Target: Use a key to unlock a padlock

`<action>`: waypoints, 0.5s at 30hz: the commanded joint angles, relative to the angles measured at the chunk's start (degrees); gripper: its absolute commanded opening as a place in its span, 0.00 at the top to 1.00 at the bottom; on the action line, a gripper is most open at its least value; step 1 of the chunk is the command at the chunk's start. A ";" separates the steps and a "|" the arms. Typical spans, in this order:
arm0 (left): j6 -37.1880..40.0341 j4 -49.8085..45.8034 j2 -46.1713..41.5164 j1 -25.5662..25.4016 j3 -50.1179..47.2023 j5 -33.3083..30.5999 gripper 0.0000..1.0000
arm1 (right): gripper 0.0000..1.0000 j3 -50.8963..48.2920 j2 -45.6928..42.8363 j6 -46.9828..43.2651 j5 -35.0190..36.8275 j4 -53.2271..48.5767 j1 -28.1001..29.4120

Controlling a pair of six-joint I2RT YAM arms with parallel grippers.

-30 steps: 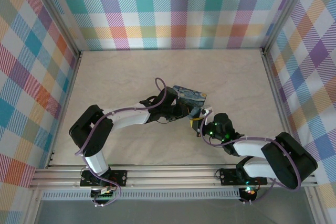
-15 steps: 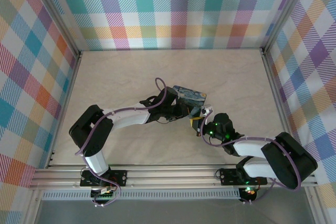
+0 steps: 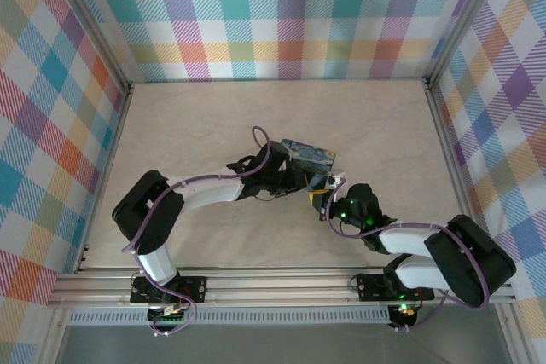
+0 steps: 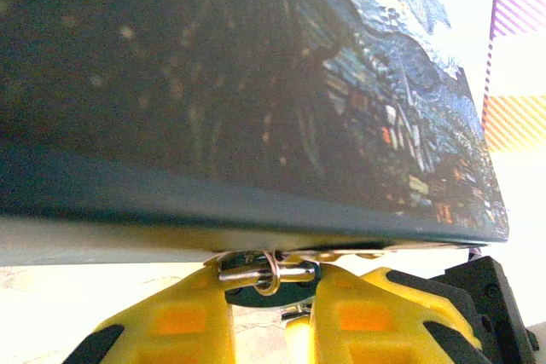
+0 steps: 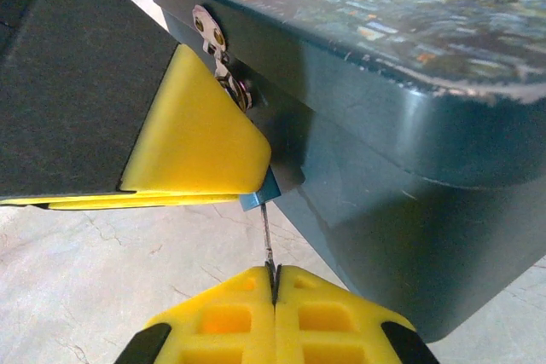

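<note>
The tiny blue padlock [image 5: 258,199] hangs at the hasp [image 5: 209,36] on the front of the dark-blue starry tin [image 5: 401,83]. Its silvery shackle [image 4: 256,274] runs across between the yellow fingers [image 4: 179,321] of my left gripper [image 4: 271,291], which is shut on the padlock. A corner of the blue body pokes out under that gripper's finger [image 5: 196,134] in the right wrist view. My right gripper [image 5: 273,274] is shut on the key [image 5: 268,236], a thin dark sliver standing straight up with its tip at the padlock's underside. From above, the two grippers [image 3: 309,183] [image 3: 330,191] meet at the tin's [image 3: 309,154] near edge.
The tin rests mid-table on the pale marbled surface [image 3: 188,125]. Checked walls [image 3: 281,14] close in the back and both sides. A metal rail [image 3: 281,283] runs along the near edge by the arm bases.
</note>
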 commanded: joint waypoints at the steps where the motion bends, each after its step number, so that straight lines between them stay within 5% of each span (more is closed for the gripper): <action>1: -0.69 0.35 -1.40 -0.20 1.47 1.46 0.80 | 1.00 -0.03 0.78 -0.91 0.11 3.79 0.33; 15: -0.78 0.36 -1.31 -0.13 1.43 1.54 0.80 | 1.00 0.19 2.75 -0.45 1.30 5.94 0.29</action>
